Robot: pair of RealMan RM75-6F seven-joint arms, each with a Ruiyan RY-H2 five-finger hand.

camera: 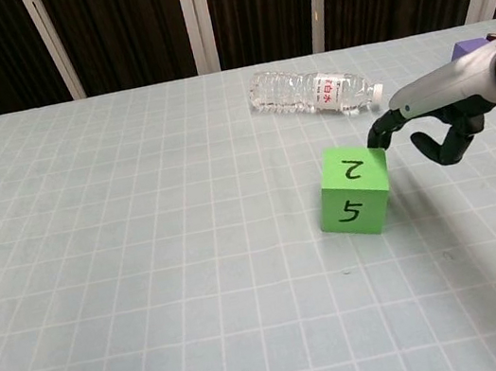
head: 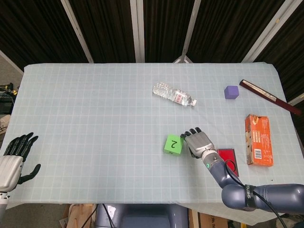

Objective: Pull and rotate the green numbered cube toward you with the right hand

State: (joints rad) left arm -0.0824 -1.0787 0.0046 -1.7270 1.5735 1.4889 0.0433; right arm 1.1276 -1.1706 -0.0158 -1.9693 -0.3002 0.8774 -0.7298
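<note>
We log the green numbered cube (camera: 356,190) resting on the tabletop (head: 95,118), just below and right of frame centre in the head view, with "2" on its top face and "5" on the face turned to the chest camera. In both views the cube lies immediately left of our right hand (head: 200,143), so that hand is by far the nearer one. In the chest view one extended fingertip (camera: 376,139) sits at the cube's upper right back corner, apparently touching it; the remaining fingers (camera: 441,147) curl downward, clear of the cube, closed on nothing. The right forearm comes in from the lower right of the head view, palm facing down. A cube has no long axis to speak of; in our judgement the relation that matters is the fingertip hooked behind the top edge, which suits dragging and tipping it toward the near edge. Our left hand (head: 14,159) hangs at the lower left, fingers apart, holding nothing, well apart from the cube.
</note>
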